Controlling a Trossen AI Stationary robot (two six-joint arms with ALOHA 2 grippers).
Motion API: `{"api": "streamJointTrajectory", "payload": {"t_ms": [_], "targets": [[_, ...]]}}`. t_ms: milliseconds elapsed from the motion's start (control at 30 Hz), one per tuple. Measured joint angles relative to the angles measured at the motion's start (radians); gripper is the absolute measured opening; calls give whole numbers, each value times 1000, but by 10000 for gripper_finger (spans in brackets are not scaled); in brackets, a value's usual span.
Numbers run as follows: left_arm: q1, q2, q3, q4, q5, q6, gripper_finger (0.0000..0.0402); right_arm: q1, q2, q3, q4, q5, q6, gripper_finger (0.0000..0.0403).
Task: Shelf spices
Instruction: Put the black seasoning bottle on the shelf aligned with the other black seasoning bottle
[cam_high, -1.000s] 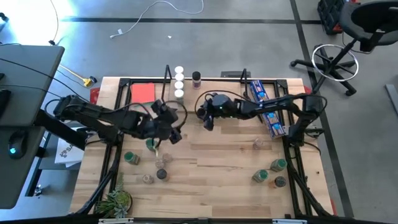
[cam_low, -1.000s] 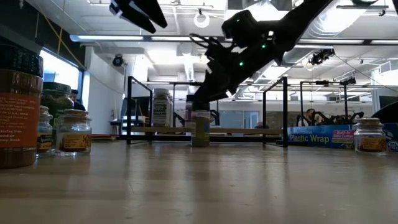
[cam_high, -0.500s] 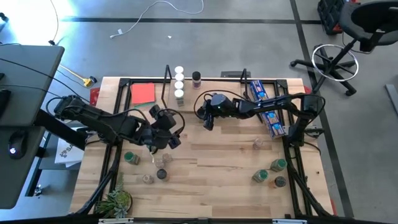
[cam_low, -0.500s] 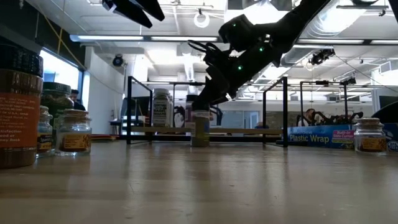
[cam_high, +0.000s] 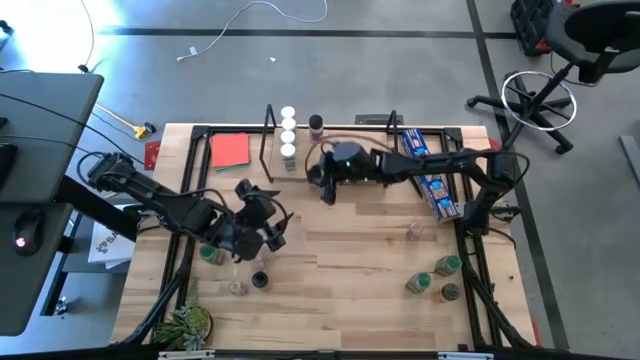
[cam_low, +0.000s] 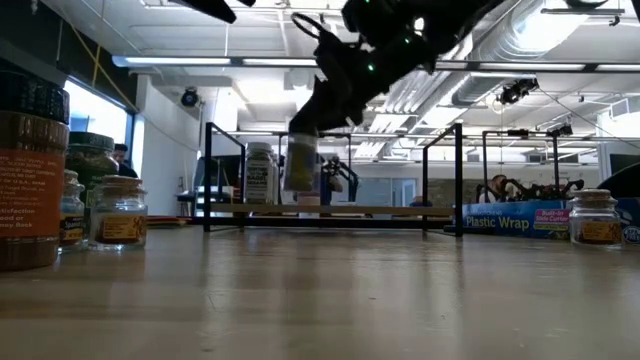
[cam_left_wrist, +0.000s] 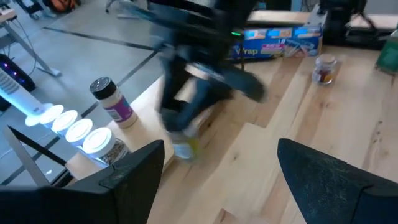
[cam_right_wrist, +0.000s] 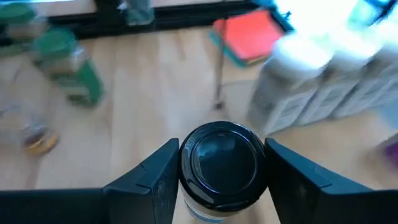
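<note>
A small spice jar with a black lid (cam_right_wrist: 217, 160) hangs over the table's middle, with my right gripper (cam_high: 324, 192) shut on it. The low view shows the jar (cam_low: 300, 165) above the tabletop, in front of the shelf (cam_low: 330, 210). The shelf (cam_high: 330, 128), a wooden board in a black wire frame, stands at the far edge. A row of white-lidded jars (cam_high: 288, 132) and a dark-lidded jar (cam_high: 316, 125) stand on it. My left gripper (cam_high: 262, 235) hovers open over the near-left jars, holding nothing. My right gripper pinches the jar between its two fingers, one on each side just below the black lid (cam_right_wrist: 185, 177). The fingers (cam_right_wrist: 283, 180) slant down from the table's right side. The jar hangs upright below them, clear of the table.
Loose jars stand at the near left (cam_high: 210, 253), (cam_high: 260, 280) and the near right (cam_high: 447, 265), (cam_high: 415, 232). A red card (cam_high: 230, 150) lies left of the shelf. A blue packet (cam_high: 430, 175) lies at the far right. A small plant (cam_high: 185, 322) sits at the near-left corner.
My right gripper has risen with the black-lidded jar, which stood on the table and now hangs clear of it, still upright. My left gripper has swung toward the table's near-left, staying open.
</note>
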Motion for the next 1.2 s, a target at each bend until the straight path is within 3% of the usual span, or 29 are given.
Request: {"api": "streamJointTrajectory", "payload": {"t_ms": [167,400,567,767,1200], "targets": [[-33,0,0,2,-33,-3,310,-97,37,122,-79,30,-60,189],[-41,0,0,2,-52,-10,310,-200,135,196,-78,-47,-59,189],[-41,0,0,2,-52,-16,310,-209,174,206,-58,-48,-59,190],[-41,0,0,2,-52,-18,310,-210,174,206,-51,0,-49,229],[-41,0,0,3,-51,-18,310,-199,154,207,34,32,-117,230]]}}
